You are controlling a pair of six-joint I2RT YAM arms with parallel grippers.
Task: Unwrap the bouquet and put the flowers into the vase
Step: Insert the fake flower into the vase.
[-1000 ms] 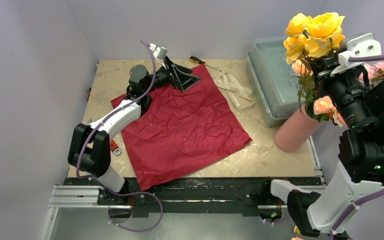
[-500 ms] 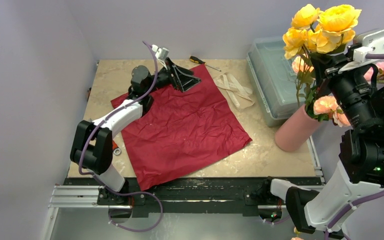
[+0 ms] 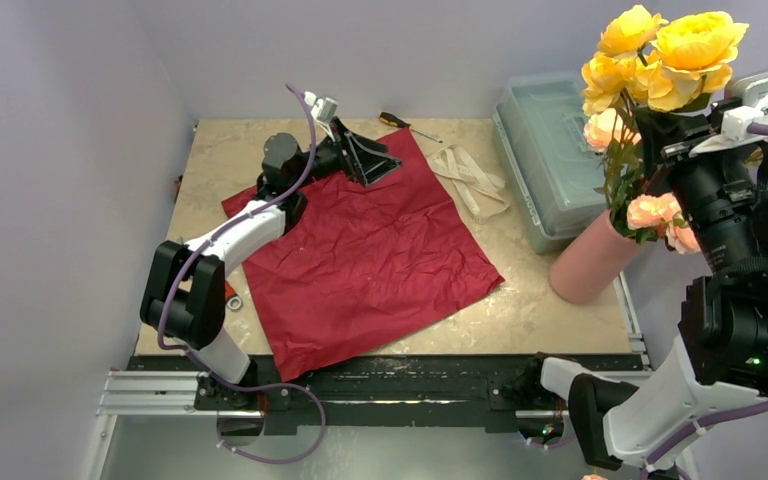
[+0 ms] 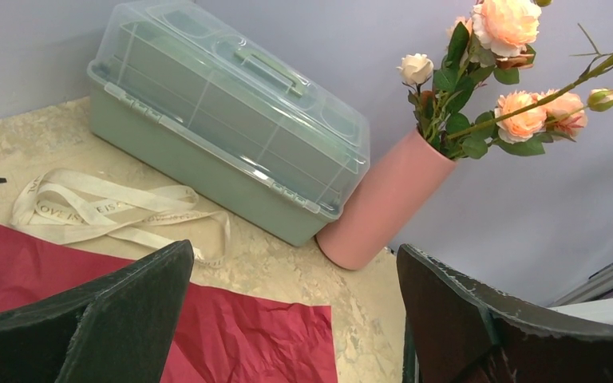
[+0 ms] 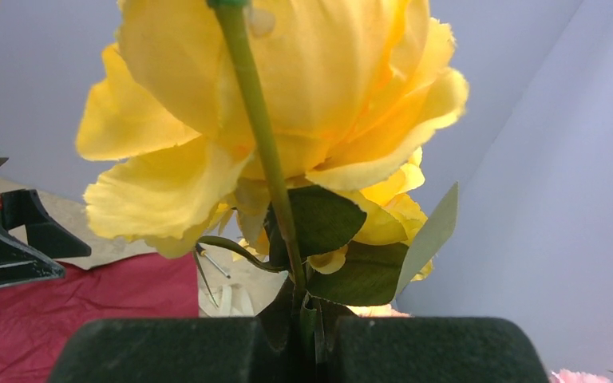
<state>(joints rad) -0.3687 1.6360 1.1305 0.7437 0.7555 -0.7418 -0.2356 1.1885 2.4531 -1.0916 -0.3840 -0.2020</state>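
The tabletop (image 3: 560, 310) carries the dark red paper (image 3: 370, 260), spread flat at centre frame in the top view, so the unwrapping is judged done; the clear green box (image 3: 545, 150) lies at the upper right. Just below it the vase (image 3: 590, 265) stands at the right edge, with pink flowers (image 3: 650, 212) already in its mouth. The yellow flowers (image 3: 665, 55) are held high at the upper right, with the right jaws clamped together on their stems; the left jaws are spread wide and empty at the paper's far corner. Whether the stem ends are clear of the vase mouth cannot be told. For the step in hand, the stem ends should be centred over the mouth and lowered slowly — the pink blooms could be snagged — and released only once well inside. The cream ribbon (image 3: 470, 180) and screwdriver (image 3: 400, 122) need not be touched.
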